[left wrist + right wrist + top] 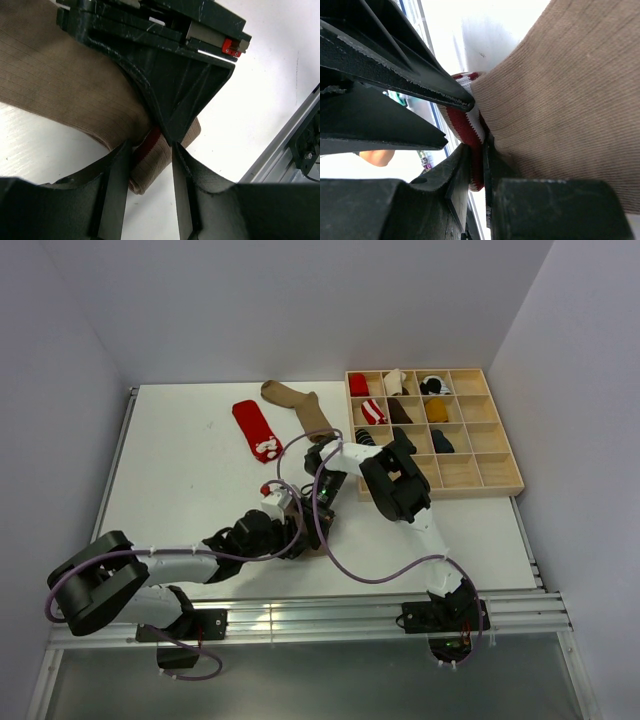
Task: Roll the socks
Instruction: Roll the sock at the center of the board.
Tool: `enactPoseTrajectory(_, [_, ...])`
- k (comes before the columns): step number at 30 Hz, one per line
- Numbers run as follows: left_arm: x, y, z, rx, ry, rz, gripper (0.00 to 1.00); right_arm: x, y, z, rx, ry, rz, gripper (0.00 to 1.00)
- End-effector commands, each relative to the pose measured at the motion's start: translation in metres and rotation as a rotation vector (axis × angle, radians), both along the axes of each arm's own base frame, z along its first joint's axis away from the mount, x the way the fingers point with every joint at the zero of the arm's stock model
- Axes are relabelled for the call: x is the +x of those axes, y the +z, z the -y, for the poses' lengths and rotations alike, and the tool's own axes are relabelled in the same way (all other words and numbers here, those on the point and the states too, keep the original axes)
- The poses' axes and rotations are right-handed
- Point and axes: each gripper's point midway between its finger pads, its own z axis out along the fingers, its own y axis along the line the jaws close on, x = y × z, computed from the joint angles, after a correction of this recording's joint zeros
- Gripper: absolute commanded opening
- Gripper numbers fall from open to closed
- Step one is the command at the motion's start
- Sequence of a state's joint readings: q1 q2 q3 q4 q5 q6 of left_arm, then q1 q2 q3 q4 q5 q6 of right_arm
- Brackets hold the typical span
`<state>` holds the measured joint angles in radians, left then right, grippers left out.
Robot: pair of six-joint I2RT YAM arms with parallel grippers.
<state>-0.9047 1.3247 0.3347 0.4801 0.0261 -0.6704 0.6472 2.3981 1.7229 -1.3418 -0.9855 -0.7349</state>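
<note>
A tan sock [55, 85] with a maroon-white striped cuff [465, 125] lies under both grippers and is rolled at the cuff end. My left gripper [150, 150] straddles the rolled end and is still open around it. My right gripper [482, 145] is shut on the striped cuff, with the tan fabric [570, 90] beside it. In the top view the two grippers [298, 522] meet near the table's middle front and hide most of this sock. A red sock with a white motif [257, 430] and a plain brown sock [298, 402] lie flat farther back. A navy sock is in the compartment box.
A wooden compartment box [480, 475] stands at the back right with several rolled socks in its upper cells. The right gripper's body [175, 85] looms just above my left fingers. The table's metal rail [280, 145] runs close by on the right.
</note>
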Motion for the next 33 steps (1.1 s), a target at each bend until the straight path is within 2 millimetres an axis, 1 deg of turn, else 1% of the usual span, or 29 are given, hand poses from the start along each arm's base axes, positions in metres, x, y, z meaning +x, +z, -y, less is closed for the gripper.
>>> enactPoseTrajectory(1, [-0.002,0.008,0.007,-0.055,-0.011,0.009,0.43,0.012,-0.015,0.003,-0.025,-0.007,0.037,0.17])
enactPoseTrajectory(8, [-0.004,-0.005,0.002,-0.043,0.022,-0.042,0.40,0.015,-0.015,0.003,-0.036,-0.031,0.035,0.17])
enactPoseTrajectory(10, [-0.005,-0.009,0.002,-0.038,0.030,-0.062,0.39,0.014,-0.015,0.003,-0.040,-0.032,0.031,0.17])
enactPoseTrajectory(13, [-0.005,-0.015,0.003,-0.034,0.045,-0.095,0.34,0.013,-0.016,0.004,-0.044,-0.032,0.030,0.17])
enactPoseTrajectory(15, [-0.007,-0.019,0.002,-0.036,0.059,-0.126,0.27,0.015,-0.013,0.003,-0.032,-0.032,0.050,0.19])
enactPoseTrajectory(17, [-0.008,-0.023,0.002,-0.028,0.072,-0.152,0.23,0.015,-0.009,0.005,-0.030,-0.034,0.068,0.25])
enactPoseTrajectory(18, [-0.010,-0.028,0.001,-0.023,0.084,-0.183,0.19,0.017,-0.008,0.004,-0.021,-0.036,0.084,0.30])
enactPoseTrajectory(19, [-0.010,-0.029,0.000,-0.020,0.094,-0.201,0.17,0.017,-0.003,0.005,-0.011,-0.034,0.101,0.32])
enactPoseTrajectory(21, [-0.014,-0.034,-0.001,-0.014,0.111,-0.256,0.13,0.020,0.000,0.005,-0.009,-0.035,0.135,0.36])
enactPoseTrajectory(22, [-0.015,-0.035,-0.002,-0.014,0.118,-0.277,0.12,0.020,0.001,0.005,-0.006,-0.037,0.142,0.37])
enactPoseTrajectory(23, [-0.017,-0.035,-0.003,-0.022,0.124,-0.300,0.10,0.024,0.008,0.003,0.007,-0.049,0.169,0.38])
enactPoseTrajectory(24, [-0.021,-0.038,-0.004,-0.021,0.121,-0.327,0.09,0.024,0.010,0.004,0.012,-0.052,0.177,0.40])
enactPoseTrajectory(25, [-0.020,-0.041,-0.008,-0.021,0.134,-0.354,0.08,0.026,0.018,0.004,0.027,-0.056,0.199,0.40])
enactPoseTrajectory(26, [-0.021,-0.042,-0.011,-0.025,0.138,-0.373,0.06,0.028,0.021,0.003,0.039,-0.061,0.215,0.40])
enactPoseTrajectory(27, [-0.025,-0.042,-0.012,-0.039,0.133,-0.414,0.06,0.029,0.024,0.004,0.039,-0.070,0.221,0.41])
enactPoseTrajectory(28, [-0.020,-0.043,-0.017,-0.049,0.156,-0.432,0.06,0.031,0.031,0.003,0.052,-0.078,0.240,0.42])
enactPoseTrajectory(31, [-0.016,-0.043,-0.023,-0.048,0.173,-0.486,0.04,0.036,0.043,0.004,0.082,-0.109,0.269,0.43])
enactPoseTrajectory(32, [-0.020,-0.046,-0.026,-0.028,0.177,-0.519,0.04,0.040,0.045,0.002,0.100,-0.116,0.290,0.43])
enactPoseTrajectory(33, [-0.017,-0.043,-0.025,-0.032,0.177,-0.530,0.04,0.042,0.045,0.006,0.088,-0.128,0.302,0.43])
